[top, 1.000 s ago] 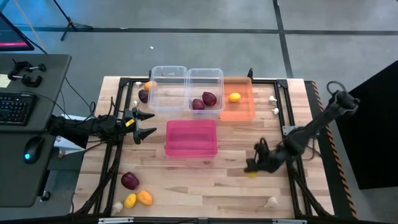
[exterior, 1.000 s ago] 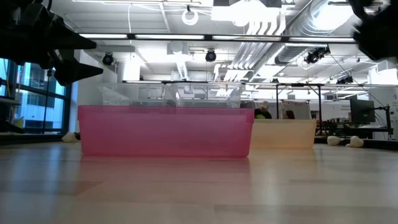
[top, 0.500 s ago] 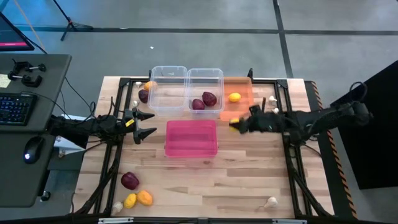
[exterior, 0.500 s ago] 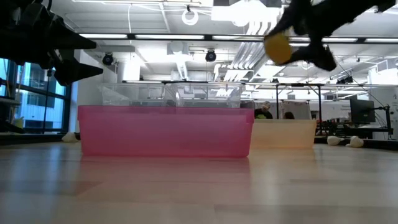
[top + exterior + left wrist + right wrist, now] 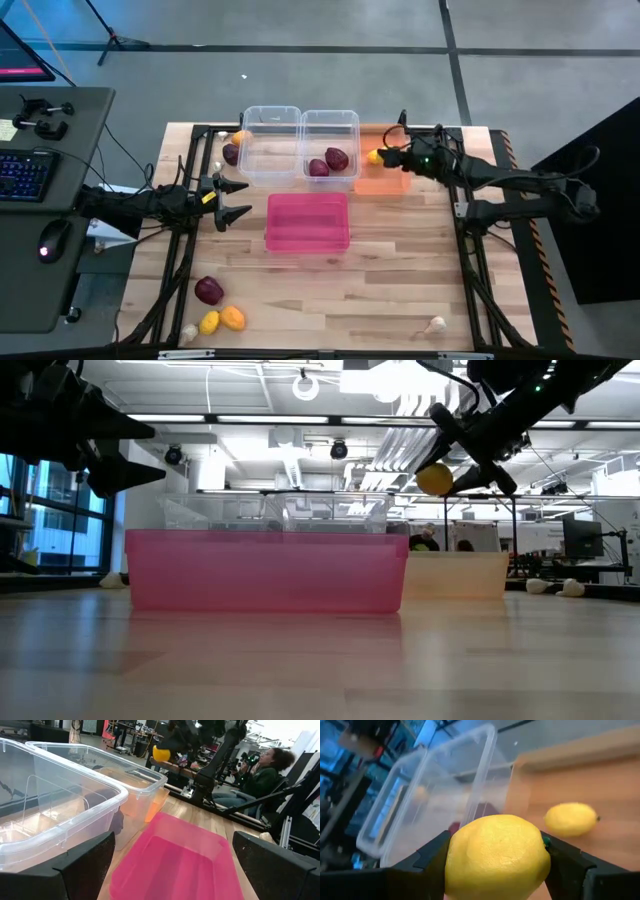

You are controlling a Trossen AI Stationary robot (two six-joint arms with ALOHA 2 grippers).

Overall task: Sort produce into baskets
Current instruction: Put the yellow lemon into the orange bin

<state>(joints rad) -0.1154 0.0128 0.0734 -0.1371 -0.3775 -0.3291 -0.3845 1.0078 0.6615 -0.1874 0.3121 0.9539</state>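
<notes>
My right gripper (image 5: 388, 157) is shut on a yellow lemon (image 5: 497, 855) in the air over the orange bin (image 5: 385, 183); the lemon also shows in the low view (image 5: 434, 479). A second lemon (image 5: 570, 819) lies in the orange bin. Two dark red onions (image 5: 328, 161) lie in the right clear bin (image 5: 330, 122). The left clear bin (image 5: 270, 115) and the pink bin (image 5: 307, 222) stand beside it. My left gripper (image 5: 235, 198) is open and empty, left of the pink bin. My right gripper pinches the lemon between its two fingers (image 5: 432, 857), one on each opposite side (image 5: 457, 850). The fingers come from the table's right, slanting downward. The lemon is lifted clear, above the orange bin.
A red onion (image 5: 209, 290), two yellow-orange fruits (image 5: 221, 320) and a garlic bulb (image 5: 189, 331) lie at the near left. Garlic bulbs lie at the near right (image 5: 436, 324) and right of the orange bin (image 5: 441, 169). An onion (image 5: 231, 154) lies left of the clear bins.
My right gripper, shut on the lemon, has risen from the table's near right and gone toward the far edge, ending over the orange bin. The lemon has been lifted clear of the table and carried along.
</notes>
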